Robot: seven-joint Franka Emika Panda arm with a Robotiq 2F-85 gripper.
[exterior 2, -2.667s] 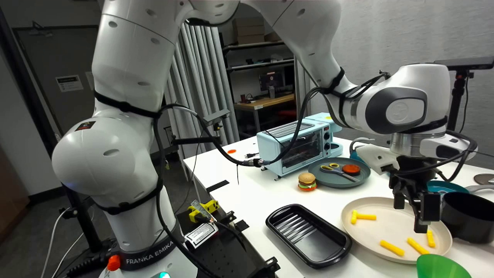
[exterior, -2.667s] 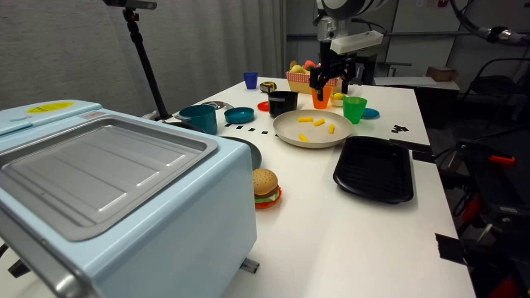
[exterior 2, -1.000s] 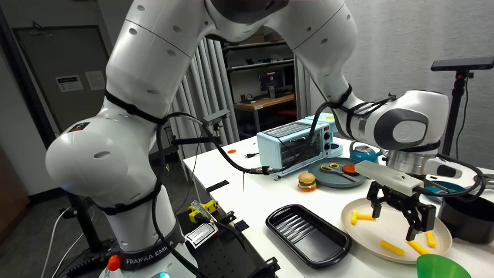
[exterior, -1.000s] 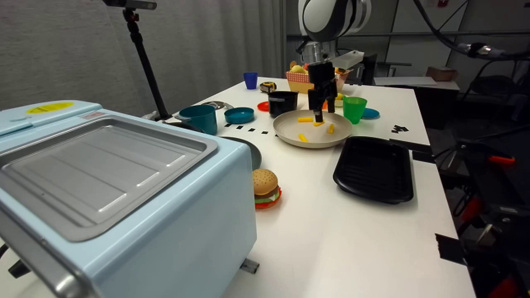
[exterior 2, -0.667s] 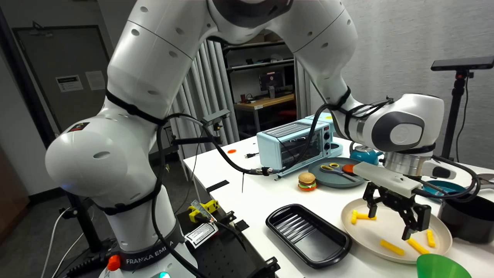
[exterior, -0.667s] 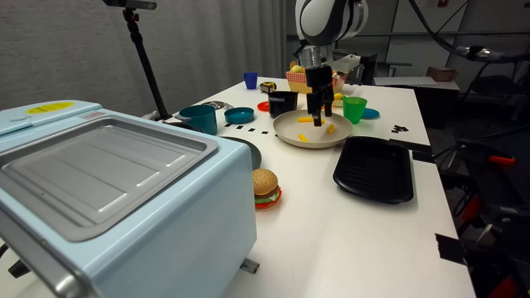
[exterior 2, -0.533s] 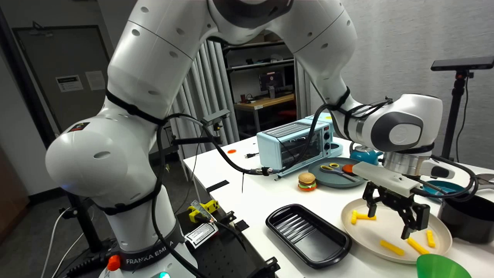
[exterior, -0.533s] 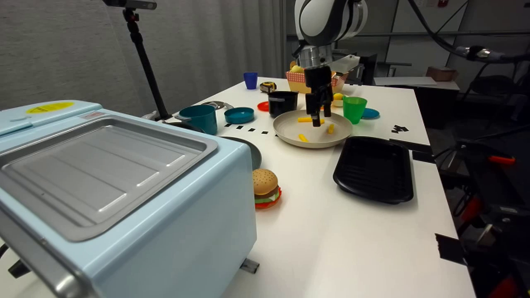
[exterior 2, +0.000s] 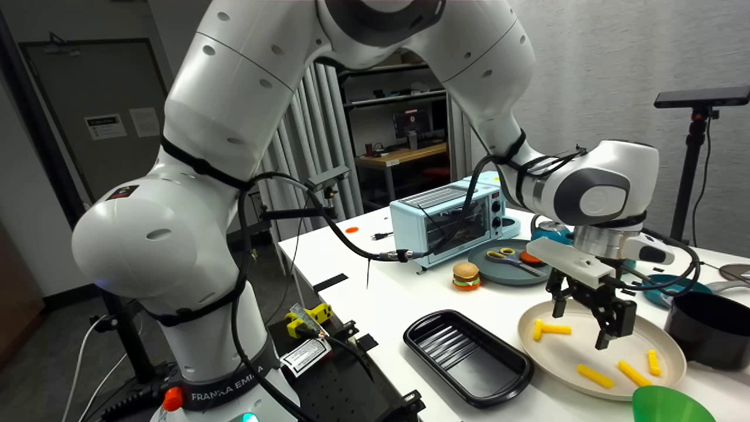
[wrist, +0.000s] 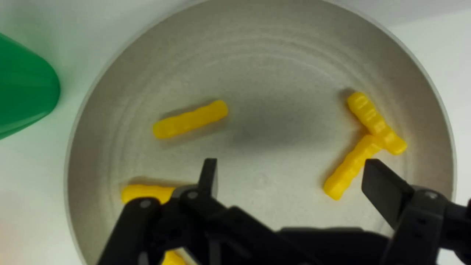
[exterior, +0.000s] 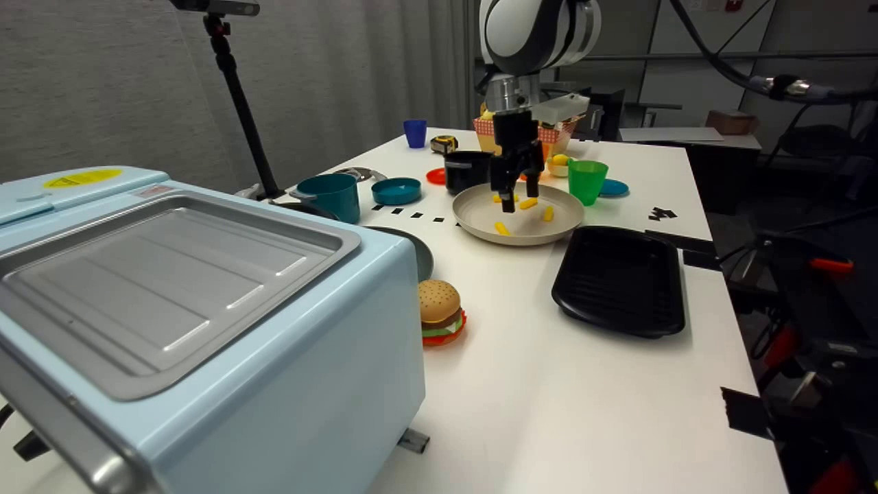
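My gripper [wrist: 290, 162] stands open above the beige plate [wrist: 265, 70], holding nothing, with bare plate seen between its fingers. Several yellow sticks lie on that plate. Nearest the right finger is a slanted stick [wrist: 351, 169], whose upper end meets a second stick [wrist: 371, 117]. Another stick [wrist: 190, 119] lies up and left of the gap. The left finger partly covers a further stick [wrist: 143, 192], and one stick [wrist: 173, 259] is mostly hidden under the gripper body. In both exterior views the gripper [exterior 2: 580, 327] hangs over the plate [exterior: 473, 216], apart from the sticks.
A green cup [wrist: 25, 86] stands close to the plate's rim. Beside the plate are a black tray [exterior 2: 469, 357] and a black pot [exterior 2: 709, 331]. Farther off are a toy burger [exterior: 439, 305], a light blue toaster oven [exterior 2: 448, 214] and a dark plate [exterior 2: 510, 272] with scissors.
The gripper has come down over the plate and turned. In the last half second it has shifted leftward in both exterior views, still open. The sticks lie where they were.
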